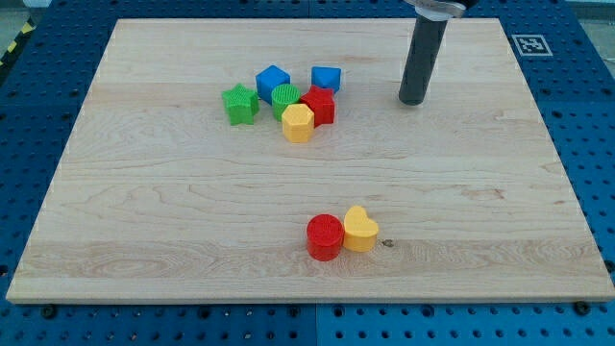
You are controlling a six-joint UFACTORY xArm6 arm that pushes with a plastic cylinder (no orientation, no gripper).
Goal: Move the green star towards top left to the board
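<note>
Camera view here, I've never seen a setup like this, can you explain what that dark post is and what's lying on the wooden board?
There is one picture, looking down at a wooden board. The dark post is the robot arm's rod; nothing is held, it only pushes. My tip rests right of a cluster: green star, blue cube, green cylinder, red block, yellow block, with a smaller blue block close by. Near the view's bottom sit a red cylinder and yellow heart, side by side.

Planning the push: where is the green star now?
The green star sits in the board's upper-left-centre, leftmost in the cluster, just left of the green cylinder.
</note>
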